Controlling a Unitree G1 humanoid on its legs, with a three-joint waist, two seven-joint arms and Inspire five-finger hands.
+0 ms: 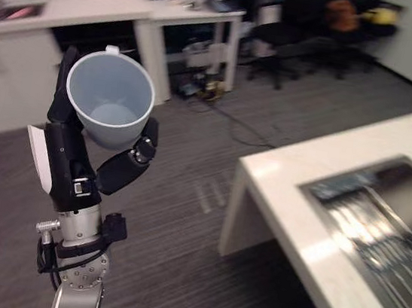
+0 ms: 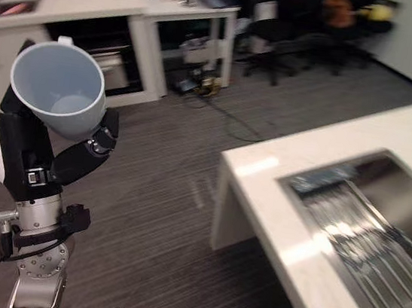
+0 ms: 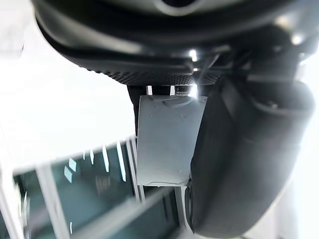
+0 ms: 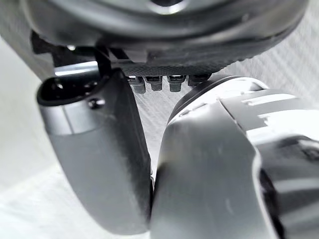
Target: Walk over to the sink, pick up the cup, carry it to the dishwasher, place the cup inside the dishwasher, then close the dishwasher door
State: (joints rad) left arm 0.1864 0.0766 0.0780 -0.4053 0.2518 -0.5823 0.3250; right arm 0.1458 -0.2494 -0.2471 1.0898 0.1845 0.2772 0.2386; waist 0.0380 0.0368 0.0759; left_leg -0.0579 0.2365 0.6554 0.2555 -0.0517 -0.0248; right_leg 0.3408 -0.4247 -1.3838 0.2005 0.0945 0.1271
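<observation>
Left hand was clamped round the pale blue cup, which I saw raised over the floor. Right hand: open. White counter with steel sink sat right, white desk beyond.

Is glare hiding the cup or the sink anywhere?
Left eye view: cup evenly lit in the left hand, no glare. Right eye view: bright reflections streak the sink; the counter beside it shines. Left wrist view: the backdrop past the hand is washed-out white.
</observation>
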